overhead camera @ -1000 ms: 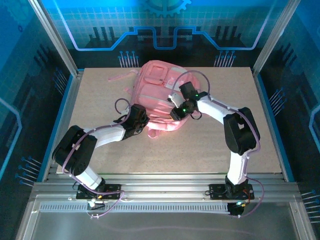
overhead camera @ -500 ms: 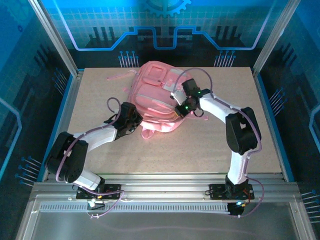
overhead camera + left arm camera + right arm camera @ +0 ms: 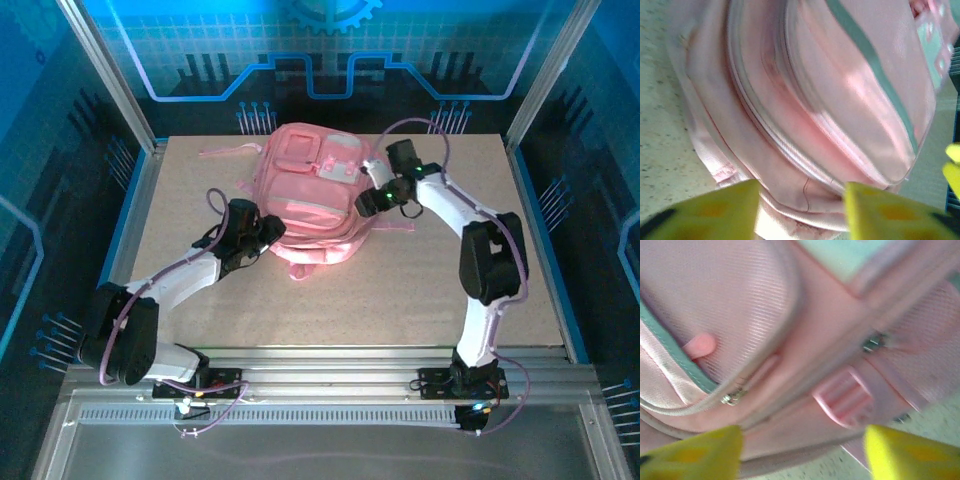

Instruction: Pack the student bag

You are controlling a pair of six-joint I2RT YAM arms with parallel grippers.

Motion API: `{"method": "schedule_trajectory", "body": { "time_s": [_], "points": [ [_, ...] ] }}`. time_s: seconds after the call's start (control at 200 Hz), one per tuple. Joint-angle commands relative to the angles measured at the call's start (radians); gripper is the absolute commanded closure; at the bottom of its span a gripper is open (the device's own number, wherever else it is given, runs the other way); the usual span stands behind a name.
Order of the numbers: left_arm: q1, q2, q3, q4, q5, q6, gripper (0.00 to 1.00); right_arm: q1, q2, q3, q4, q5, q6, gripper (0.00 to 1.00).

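Note:
The student bag, a big soft pink backpack, lies flat at the middle back of the table with its zipped front pockets up. My left gripper is at its near left corner, jaws apart; in the left wrist view the yellow fingertips frame the student bag's bottom seam without pinching it. My right gripper is at its right side, also open. There the right gripper faces the student bag's pocket zips and a striped pink tab.
Thin pink straps trail from the bag toward the back left, and a short one lies by the right gripper. The speckled tabletop is bounded by metal frame posts and a rail at the near edge.
Both grippers have gone from shut to open and let go of the bag. The bag has stayed nearly in place and turned straighter; the left arm stretched out leftward, the right gripper moved back and right.

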Motion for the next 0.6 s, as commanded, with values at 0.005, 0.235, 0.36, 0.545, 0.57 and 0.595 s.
{"method": "schedule_trajectory", "body": {
  "time_s": [0.005, 0.235, 0.36, 0.545, 0.57, 0.595],
  "points": [
    [0.007, -0.046, 0.099, -0.122, -0.072, 0.137, 0.29, -0.020, -0.162, -0.122, 0.076, 0.025, 0.099, 0.13],
    [0.014, -0.129, 0.132, -0.250, -0.400, 0.442, 0.10, -0.050, -0.368, -0.443, 0.269, 0.470, 0.191, 0.00],
    [0.031, -0.183, 0.046, -0.149, -0.558, 0.661, 0.09, -0.069, -0.420, -0.602, 0.461, 0.529, 0.139, 0.00],
    [0.074, -0.209, -0.180, 0.202, -0.701, 0.792, 0.07, -0.070, -0.442, -0.880, 0.940, 0.506, 0.034, 0.01],
    [0.082, -0.203, -0.208, 0.248, -0.696, 0.798, 0.07, -0.071, -0.443, -0.903, 0.986, 0.509, 0.021, 0.01],
    [0.092, -0.197, -0.232, 0.299, -0.684, 0.811, 0.07, -0.070, -0.447, -0.931, 1.040, 0.511, 0.010, 0.01]
  ]
}}
